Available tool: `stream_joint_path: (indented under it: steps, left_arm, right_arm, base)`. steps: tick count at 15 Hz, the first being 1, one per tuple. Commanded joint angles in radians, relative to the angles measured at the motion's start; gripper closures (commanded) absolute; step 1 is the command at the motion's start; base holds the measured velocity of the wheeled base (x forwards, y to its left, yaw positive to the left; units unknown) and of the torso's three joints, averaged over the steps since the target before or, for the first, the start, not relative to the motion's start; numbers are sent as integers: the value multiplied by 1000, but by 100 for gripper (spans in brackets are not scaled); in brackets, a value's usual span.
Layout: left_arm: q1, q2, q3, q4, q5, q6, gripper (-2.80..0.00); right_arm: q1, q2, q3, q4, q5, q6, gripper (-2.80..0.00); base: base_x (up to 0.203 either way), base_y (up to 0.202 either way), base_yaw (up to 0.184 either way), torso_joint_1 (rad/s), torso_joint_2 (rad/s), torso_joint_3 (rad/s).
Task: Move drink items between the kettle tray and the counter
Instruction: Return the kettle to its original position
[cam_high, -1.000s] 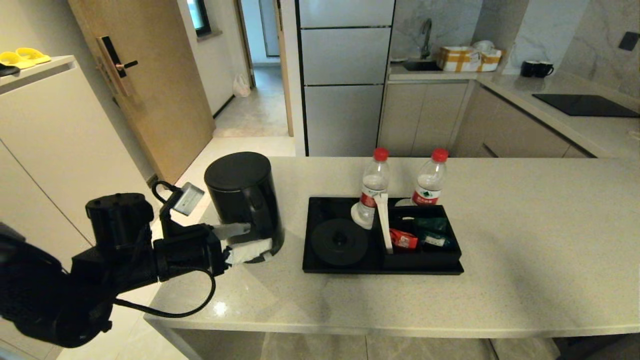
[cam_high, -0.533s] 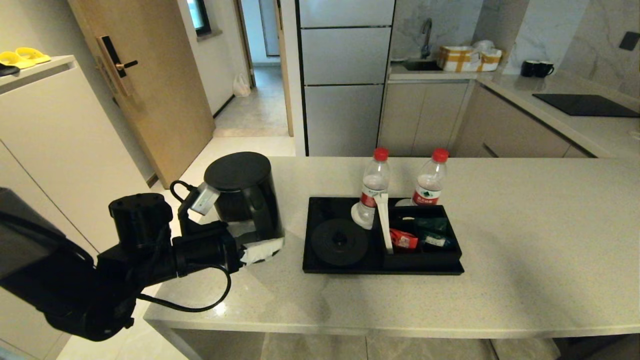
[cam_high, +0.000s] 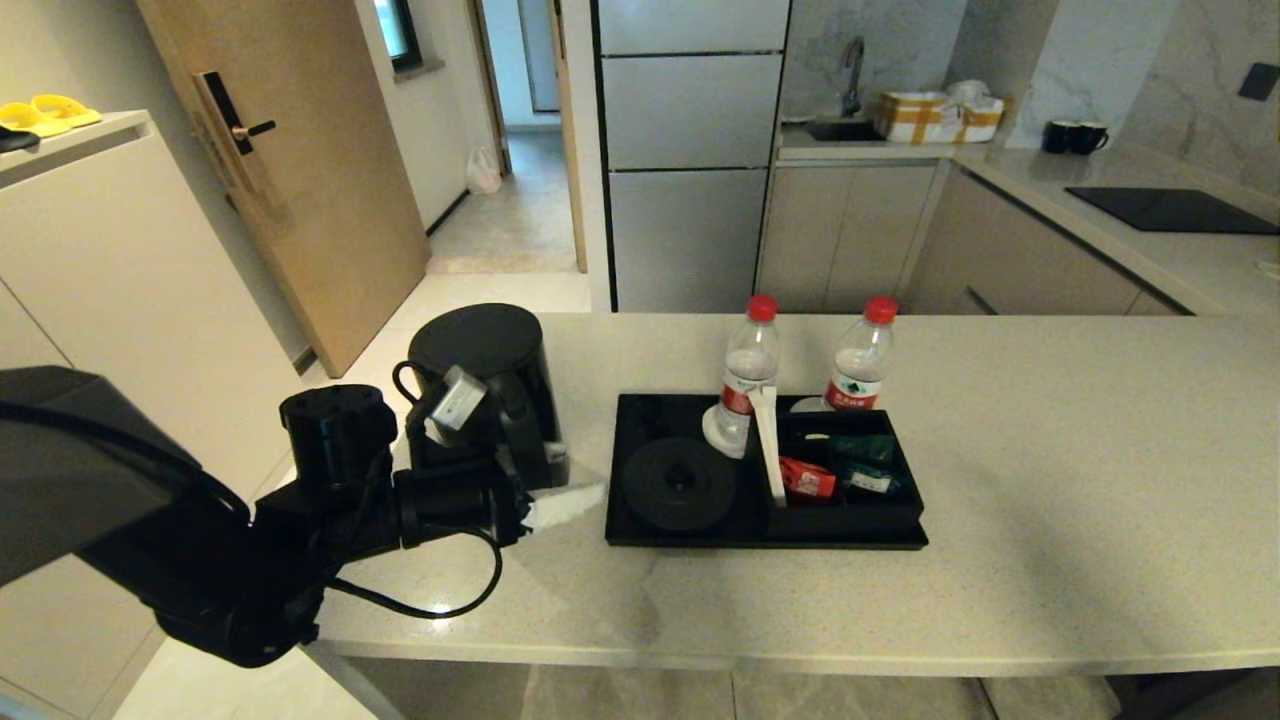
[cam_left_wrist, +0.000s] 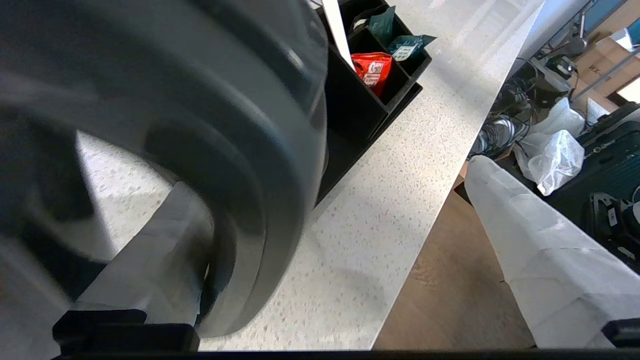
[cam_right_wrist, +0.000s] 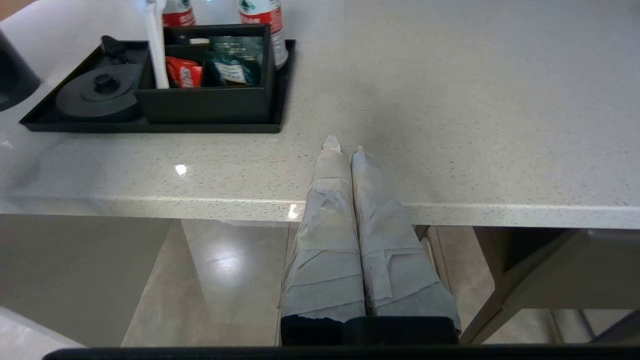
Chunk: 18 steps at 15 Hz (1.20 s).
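The kettle stands upright on the counter, just beside the kettle tray on its left side, long axis vertical, and the left gripper reaches in level at the kettle's low part with jaws spread wide — one taped finger behind the handle, the other on the near side toward the tray, nothing gripped yet. The round base lies just right of the kettle, so the left arm is the nearer one by far. The right gripper hangs pressed shut and empty at the counter's front edge, well apart from the kettle — both bottles stand at the tray's far edge, approx. behind the divider.
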Motion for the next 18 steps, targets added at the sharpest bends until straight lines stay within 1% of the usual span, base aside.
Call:
stream_joint_path:
  steps: [1, 4, 6, 12, 14, 18]
  left_arm:
    - [-15, 16, -14, -6, -5, -1, -280]
    - [-15, 19, -17, -8, -3, -2, -280]
    - [-18, 21, -20, -8, 15, -2, -280]
    - [-21, 11, 11, -11, 21, -1, -280]
    - [-21, 11, 13, -11, 37, -1, -280]
    - [-21, 5, 16, -13, 41, -1, -280]
  right_arm:
    - [0, 0, 0, 0, 0, -1, 0]
    - [0, -1, 0, 0, 0, -1, 0]
    - [0, 0, 0, 0, 0, -1, 0]
    - [0, -2, -1, 0, 0, -1, 0]
    - [0, -2, 0, 0, 0, -1, 0]
    - [0, 0, 0, 0, 0, -1, 0]
  base:
    - [0, 0, 0, 0, 0, 0]
    - [0, 0, 0, 0, 0, 0]
    - [0, 0, 0, 0, 0, 0]
    - [0, 0, 0, 0, 0, 0]
    - [0, 0, 0, 0, 0, 0]
    - [0, 0, 0, 0, 0, 0]
